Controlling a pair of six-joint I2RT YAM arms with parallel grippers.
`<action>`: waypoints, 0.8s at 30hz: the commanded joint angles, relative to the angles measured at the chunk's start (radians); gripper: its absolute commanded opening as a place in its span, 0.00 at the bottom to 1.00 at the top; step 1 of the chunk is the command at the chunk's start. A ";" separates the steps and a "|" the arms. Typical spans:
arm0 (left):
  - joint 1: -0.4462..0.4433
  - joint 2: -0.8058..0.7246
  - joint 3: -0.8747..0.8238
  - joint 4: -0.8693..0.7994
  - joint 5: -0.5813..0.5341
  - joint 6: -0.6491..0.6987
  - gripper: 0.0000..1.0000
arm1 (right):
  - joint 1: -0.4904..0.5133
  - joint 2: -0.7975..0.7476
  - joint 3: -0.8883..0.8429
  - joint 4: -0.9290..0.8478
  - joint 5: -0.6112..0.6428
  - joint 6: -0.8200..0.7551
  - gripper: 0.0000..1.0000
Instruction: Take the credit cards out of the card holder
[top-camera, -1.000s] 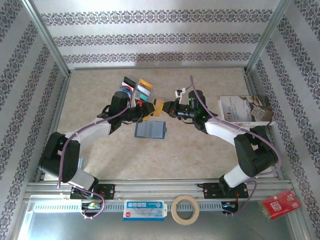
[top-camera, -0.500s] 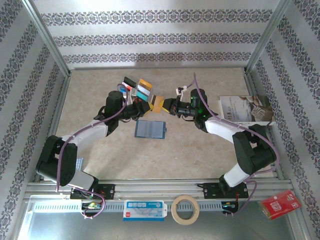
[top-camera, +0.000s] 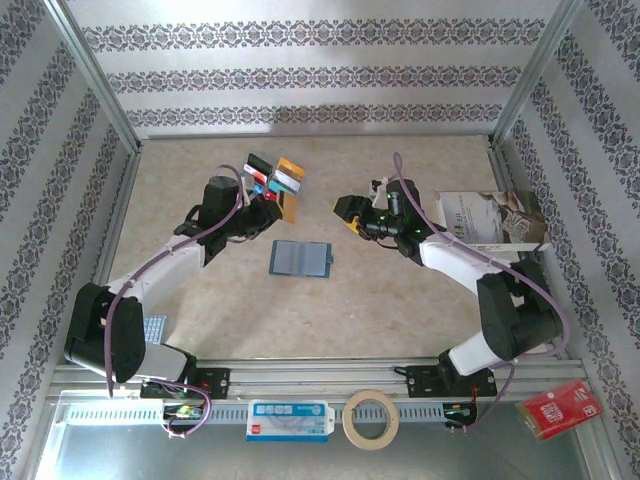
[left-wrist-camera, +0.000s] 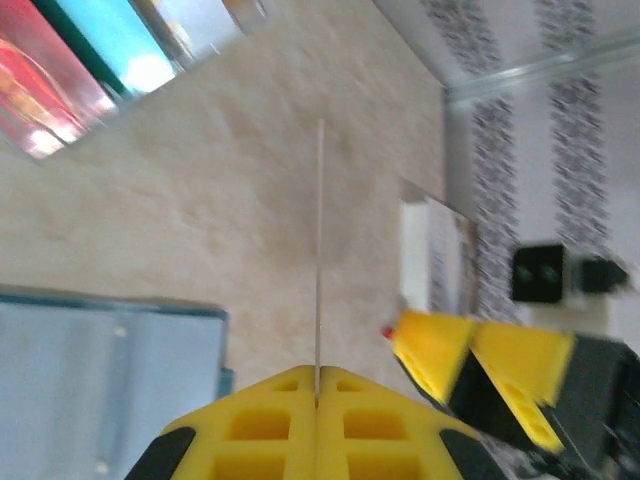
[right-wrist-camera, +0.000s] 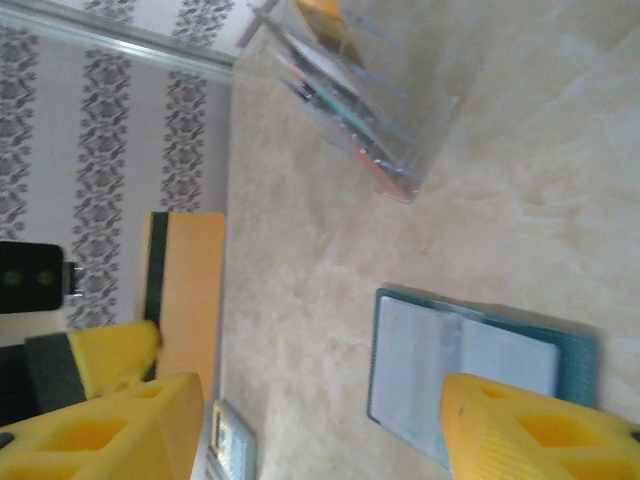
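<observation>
Credit cards (top-camera: 268, 176) in clear rack (right-wrist-camera: 440, 120)

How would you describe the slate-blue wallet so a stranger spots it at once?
Find the beige stone-patterned tabletop. Near its middle lies a slate-blue rectangular wallet, opened flat. Unlike the colourful plastic cards farther back, it is one plain colour.

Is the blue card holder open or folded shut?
Open. The card holder lies spread flat on the table, both inner halves showing side by side around a middle fold.
</observation>
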 joint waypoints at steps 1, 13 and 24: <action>-0.008 0.017 0.099 -0.221 -0.230 0.099 0.00 | 0.028 -0.062 -0.018 -0.158 0.152 -0.027 0.71; -0.120 0.387 0.600 -0.497 -0.624 -0.027 0.00 | 0.261 -0.068 0.136 -0.433 0.359 0.037 0.94; -0.162 0.728 1.075 -0.826 -0.823 -0.139 0.00 | 0.265 -0.138 0.063 -0.442 0.450 0.049 0.98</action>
